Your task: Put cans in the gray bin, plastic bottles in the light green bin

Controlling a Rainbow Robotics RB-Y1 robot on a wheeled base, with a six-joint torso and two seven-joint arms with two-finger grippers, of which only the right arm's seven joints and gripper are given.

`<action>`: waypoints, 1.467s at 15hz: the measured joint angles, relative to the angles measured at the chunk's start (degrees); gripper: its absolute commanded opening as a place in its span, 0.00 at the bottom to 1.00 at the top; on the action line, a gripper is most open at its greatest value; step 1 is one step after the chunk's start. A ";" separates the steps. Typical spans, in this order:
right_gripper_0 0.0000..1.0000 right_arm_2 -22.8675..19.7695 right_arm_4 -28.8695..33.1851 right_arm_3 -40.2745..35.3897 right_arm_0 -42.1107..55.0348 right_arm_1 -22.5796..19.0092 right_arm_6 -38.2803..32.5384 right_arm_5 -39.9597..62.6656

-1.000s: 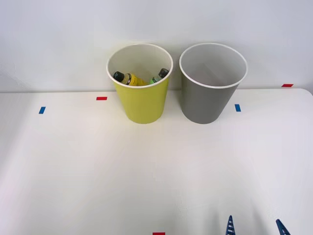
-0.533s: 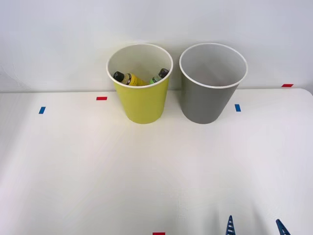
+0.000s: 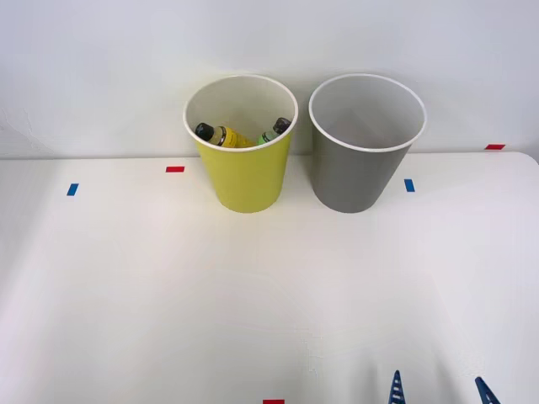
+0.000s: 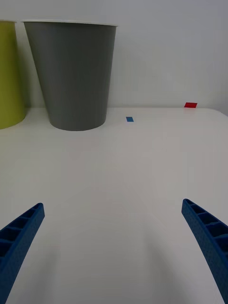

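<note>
White worktop [image 3: 168, 286] against a plain white wall, with small red and blue tape marks scattered on it. You've got both bins standing upright at the far side, near the wall, side by side with a narrow gap between them — light green bin [image 3: 242, 172] on the left, gray bin [image 3: 360, 168] on the right. Two plastic bottles lie inside the light green bin: the yellow-bodied bottle [image 3: 221, 135] leans toward its left wall, the green-label bottle [image 3: 274, 130] toward its right wall, dark caps up. The gray bin's inside shows white wall as far down as you can see; its floor is hidden from the front view.

Your right tool [image 3: 438, 390] sits at the near edge of the worktop, well apart from both bins, roughly in line with the gray bin [image 4: 71, 76]. Fingers [image 4: 19, 235] are spread wide — nothing between them, just bare worktop.
</note>
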 measured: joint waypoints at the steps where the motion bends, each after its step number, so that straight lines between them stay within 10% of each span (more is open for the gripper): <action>1: 1.00 0.00 0.00 0.00 0.00 0.00 0.00 0.00; 22: 1.00 0.00 0.00 0.00 0.00 0.00 -0.01 0.00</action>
